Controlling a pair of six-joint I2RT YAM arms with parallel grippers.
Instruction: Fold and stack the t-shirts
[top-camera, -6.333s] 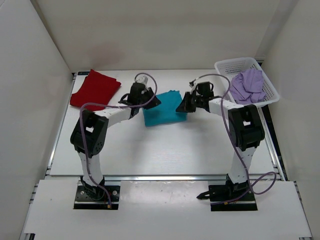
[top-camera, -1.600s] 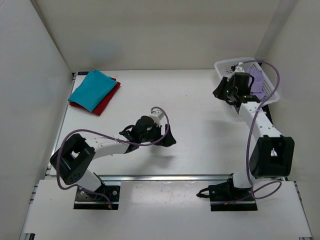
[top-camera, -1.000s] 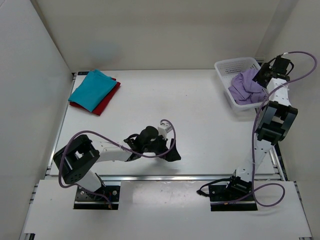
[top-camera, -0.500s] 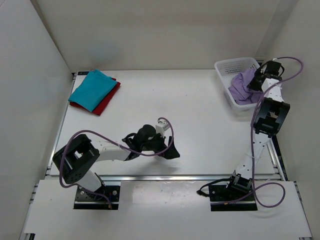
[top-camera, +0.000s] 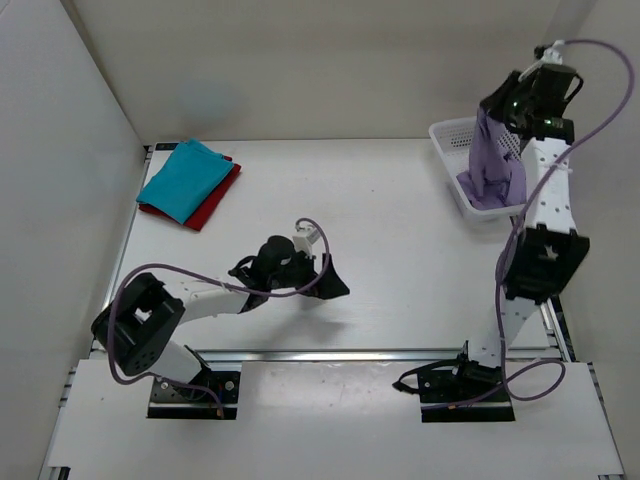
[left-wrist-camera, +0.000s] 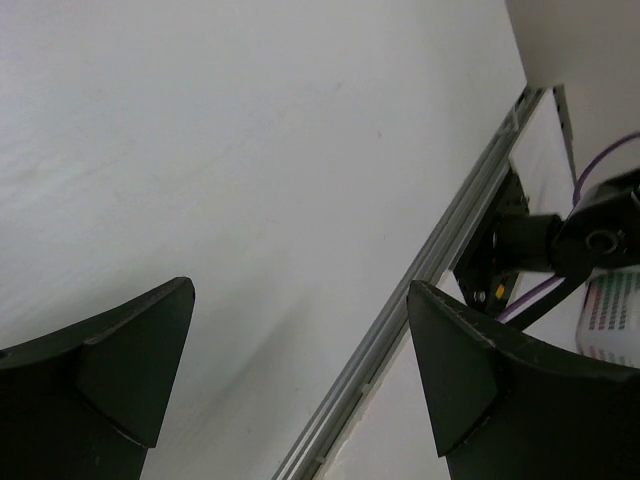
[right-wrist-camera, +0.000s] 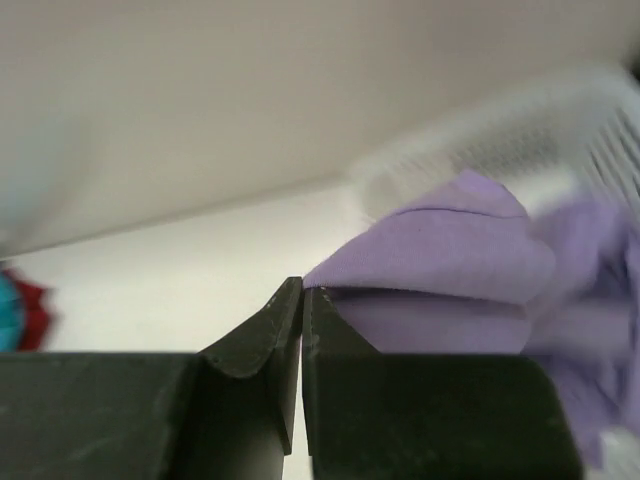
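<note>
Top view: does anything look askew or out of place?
Far left: the teal t-shirt lies skewed on the dark red t-shirt, red showing along one side. The lavender t-shirt hangs from the right gripper into the white mesh basket.

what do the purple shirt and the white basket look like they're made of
The purple shirt looks like soft matte cloth, probably a knit: it hangs limp in folds from the right hand. The basket seems stiff white plastic, its walls a grid of small holes; sheen too blurred to tell.
</note>
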